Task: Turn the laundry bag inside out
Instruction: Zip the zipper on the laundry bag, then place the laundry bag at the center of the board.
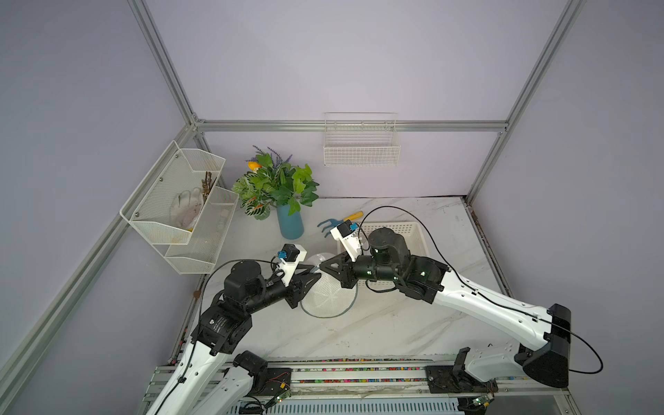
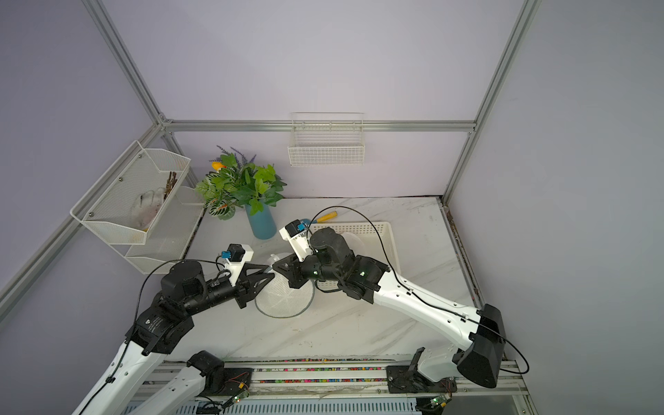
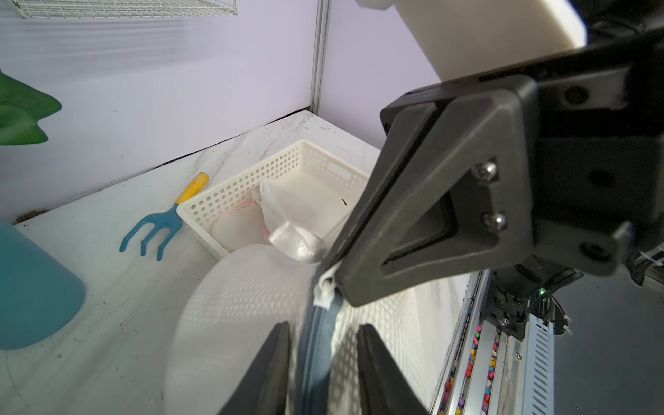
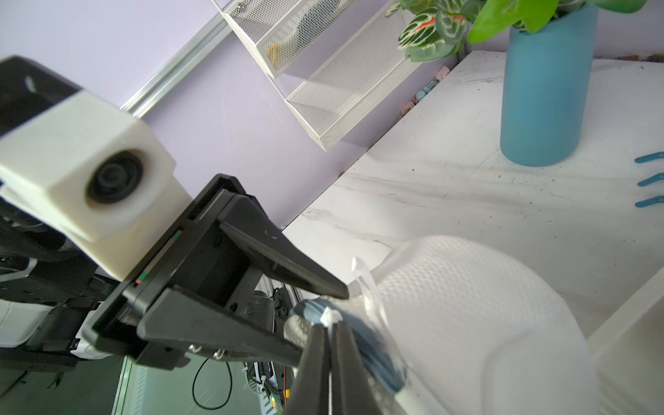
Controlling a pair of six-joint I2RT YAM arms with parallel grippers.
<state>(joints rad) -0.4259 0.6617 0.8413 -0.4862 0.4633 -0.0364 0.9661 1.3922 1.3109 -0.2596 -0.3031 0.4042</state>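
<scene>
Laundry bag of white mesh hangs above the worktop, just beside the perforated basket. Right hand is pressed together, pinching the white tab at the bag's blue zipper rim. Left hand is spread, fingers straddling that rim.

blue vase, hand rake beside white basket
</scene>
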